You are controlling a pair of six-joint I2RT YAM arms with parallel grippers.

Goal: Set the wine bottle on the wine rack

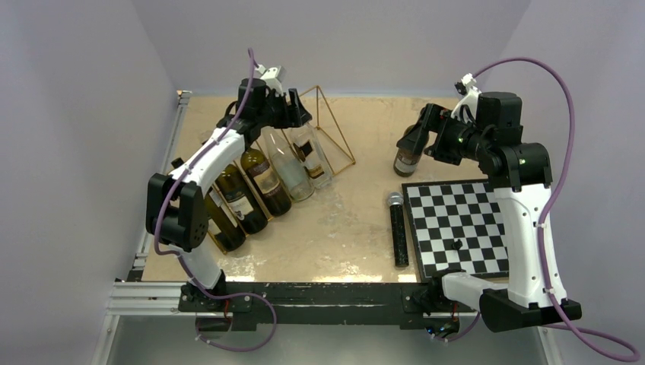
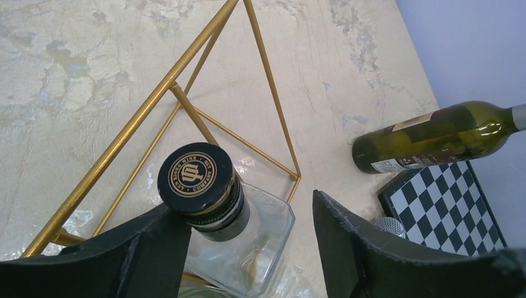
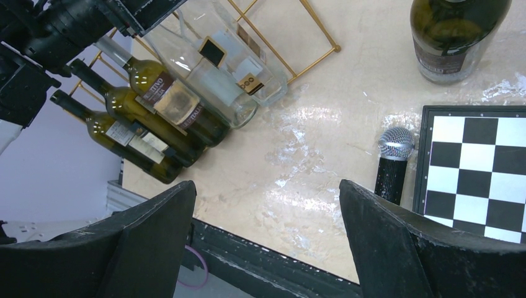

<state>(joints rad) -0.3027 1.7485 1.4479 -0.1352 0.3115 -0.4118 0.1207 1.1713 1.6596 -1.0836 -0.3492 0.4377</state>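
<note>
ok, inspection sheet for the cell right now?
Surface: beige table, glare patches, no spill seen.
Job's things: wine rack holds five visible bottles; wine bottle upright on table beside chessboard.
Clutter: chessboard, microphone lying beside it.
Grippers: left gripper open, straddling clear bottle's neck; right gripper open, empty.
Cables: purple cables looped over both arms, no snag seen.
Surroundings: plain walls, metal frame at near edge.
</note>
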